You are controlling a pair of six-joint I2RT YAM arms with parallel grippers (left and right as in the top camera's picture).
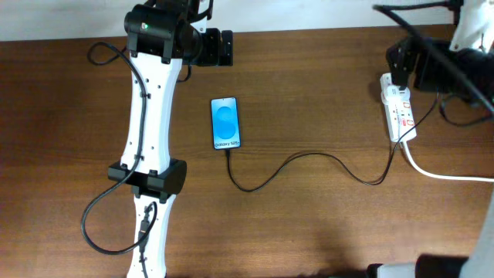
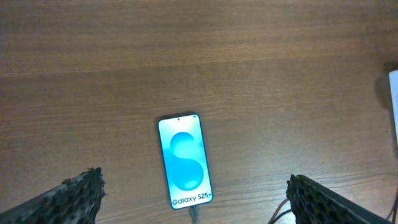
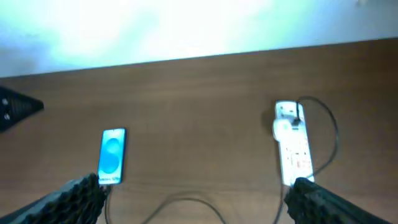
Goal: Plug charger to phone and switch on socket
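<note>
The phone (image 1: 225,123) lies flat on the wooden table, its blue screen lit. The thin black charger cable (image 1: 309,157) runs from the phone's near end in a curve to the white socket strip (image 1: 400,114) at the right. In the left wrist view the cable's tip meets the bottom edge of the phone (image 2: 184,162). My left gripper (image 1: 218,48) hangs open and empty above the table, beyond the phone (image 2: 196,199). My right gripper (image 1: 401,66) is open and empty, high over the far end of the socket (image 3: 292,146). The right wrist view also shows the phone (image 3: 112,155).
A thick white lead (image 1: 448,174) runs from the socket off the right edge. The left arm's white links (image 1: 150,116) stretch along the table left of the phone. The table's far edge (image 3: 186,56) meets a bright wall.
</note>
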